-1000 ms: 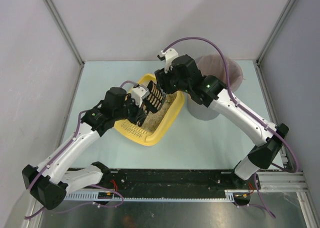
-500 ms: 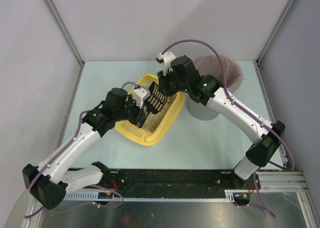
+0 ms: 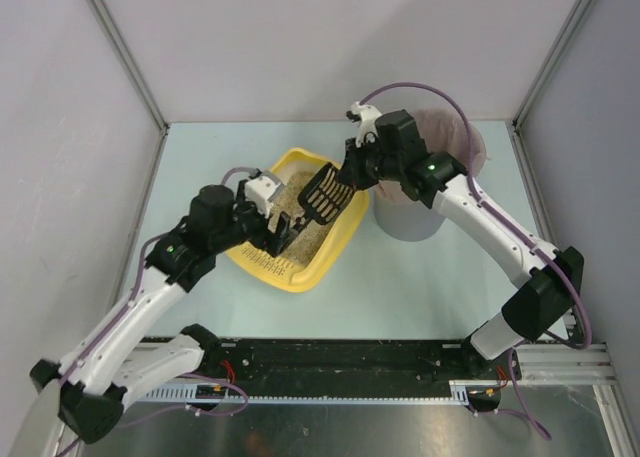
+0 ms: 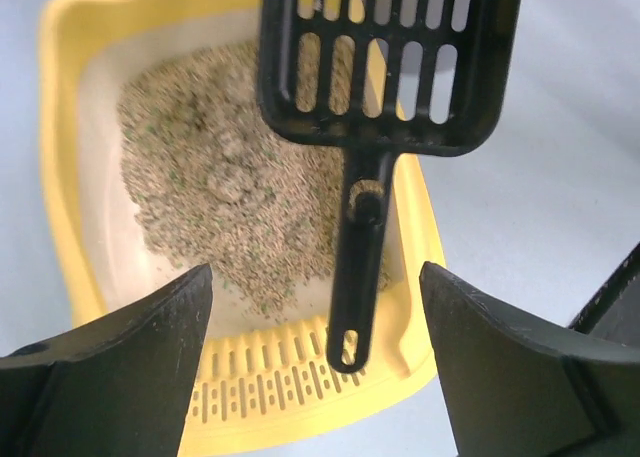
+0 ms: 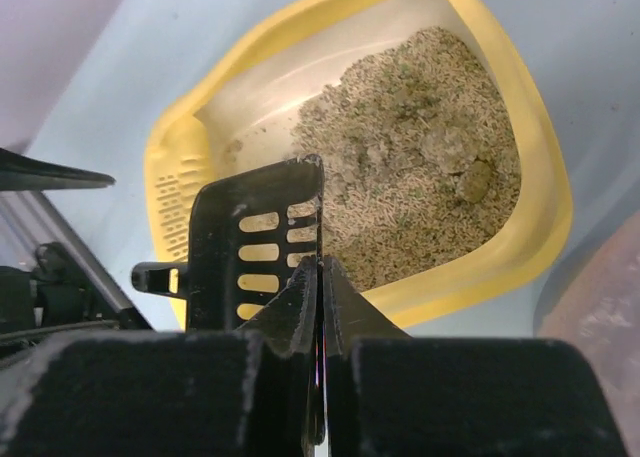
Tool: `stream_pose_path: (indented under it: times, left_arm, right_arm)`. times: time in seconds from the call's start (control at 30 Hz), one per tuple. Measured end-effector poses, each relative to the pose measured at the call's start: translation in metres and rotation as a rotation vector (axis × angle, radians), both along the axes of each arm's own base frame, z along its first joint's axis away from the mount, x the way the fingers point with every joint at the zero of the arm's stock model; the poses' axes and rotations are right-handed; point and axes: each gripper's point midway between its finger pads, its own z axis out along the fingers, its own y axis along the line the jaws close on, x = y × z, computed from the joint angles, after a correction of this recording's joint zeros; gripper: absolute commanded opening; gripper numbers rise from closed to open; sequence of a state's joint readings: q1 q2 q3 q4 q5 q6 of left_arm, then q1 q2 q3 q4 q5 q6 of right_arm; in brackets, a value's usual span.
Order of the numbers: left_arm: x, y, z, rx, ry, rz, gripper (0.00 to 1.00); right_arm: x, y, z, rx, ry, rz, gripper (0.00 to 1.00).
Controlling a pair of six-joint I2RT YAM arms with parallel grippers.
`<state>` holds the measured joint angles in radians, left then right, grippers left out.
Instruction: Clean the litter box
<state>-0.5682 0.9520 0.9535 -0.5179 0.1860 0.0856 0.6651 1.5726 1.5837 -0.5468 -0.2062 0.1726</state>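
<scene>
Right gripper (image 5: pixel 318 277) clamped on the scoop (image 5: pixel 258 247), left gripper (image 4: pixel 315 312) apart: hold the scoop above the litter box (image 3: pixel 300 275) for the left gripper to take its handle.

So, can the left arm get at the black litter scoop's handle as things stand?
Probably yes. The left gripper is open, and the scoop handle hangs just ahead of its fingers with nothing between. The right gripper is shut on the scoop's slotted end, away from the handle.
</scene>
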Motion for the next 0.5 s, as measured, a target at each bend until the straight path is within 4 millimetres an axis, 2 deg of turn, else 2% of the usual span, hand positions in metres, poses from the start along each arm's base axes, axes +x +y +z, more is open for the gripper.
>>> stream_pose_path:
  times: [0.1, 0.2, 0.33, 0.4, 0.5]
  left_arm:
    - [-0.004, 0.012, 0.027, -0.081, -0.110, 0.025, 0.94]
    - [-0.012, 0.026, 0.060, -0.188, -0.247, 0.042, 0.95]
    - [-0.030, 0.027, 0.097, -0.301, -0.399, -0.010, 0.95]
    - [-0.037, 0.023, 0.109, -0.335, -0.448, -0.055, 0.95]
    - [-0.042, 0.017, 0.112, -0.361, -0.487, -0.103, 0.95]
  right_arm:
    - [-0.002, -0.007, 0.014, 0.078, 0.016, 0.004, 0.00]
    - [-0.006, -0.013, 0.040, 0.170, 0.005, 0.010, 0.00]
    - [-0.010, -0.018, 0.068, 0.298, 0.003, 0.014, 0.00]
    - [-0.012, -0.018, 0.077, 0.356, 0.020, 0.016, 0.00]
    - [-0.014, -0.013, 0.083, 0.424, 0.052, 0.030, 0.00]
